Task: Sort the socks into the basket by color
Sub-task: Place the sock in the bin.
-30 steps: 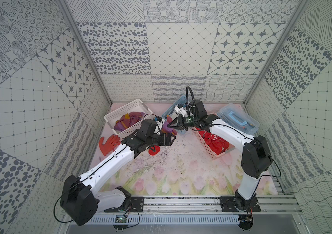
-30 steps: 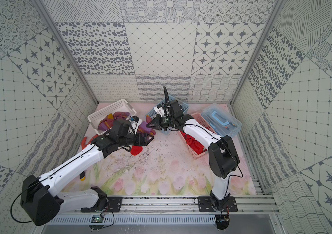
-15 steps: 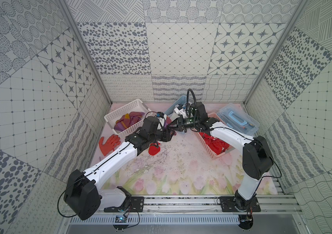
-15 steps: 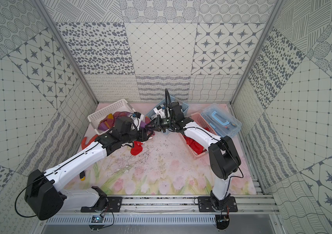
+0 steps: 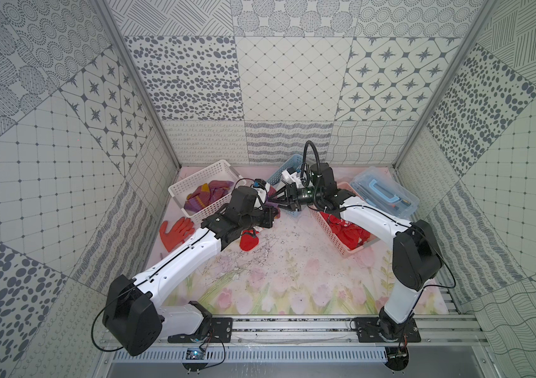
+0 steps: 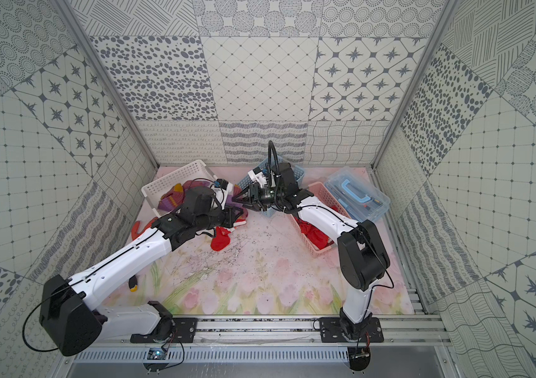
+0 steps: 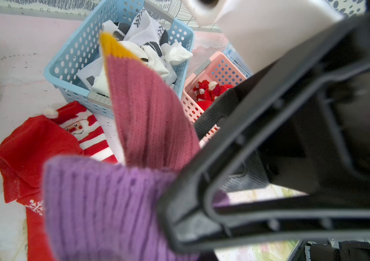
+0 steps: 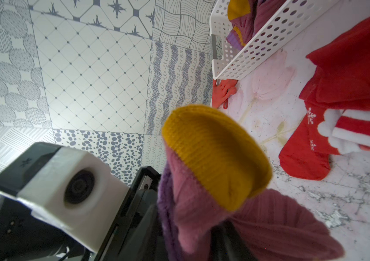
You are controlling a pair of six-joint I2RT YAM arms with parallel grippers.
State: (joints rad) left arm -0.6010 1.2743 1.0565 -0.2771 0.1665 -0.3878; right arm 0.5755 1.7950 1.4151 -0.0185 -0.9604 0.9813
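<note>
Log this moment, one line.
left gripper: jaws shut on purple-mauve mustard-toed knit sock | right gripper: beside sock, jaws unclear | red Santa sock: on floral mat

patterned grey-and-white tile panels (image 5: pixel 289 85) wall me in on three sides, joined by metal corner posts (image 5: pixel 148 108). my desk (image 5: pixel 292 284) wears a pale pink floral mat, scuffed and speckled. a slotted aluminium rail (image 5: pixel 292 329) runs along its near edge. the light is even, soft.

Robotics lab test cell: patterned panel walls (image 5: pixel 292 81), alu base rail (image 5: pixel 292 327), floral mat (image 5: pixel 292 281).
</note>
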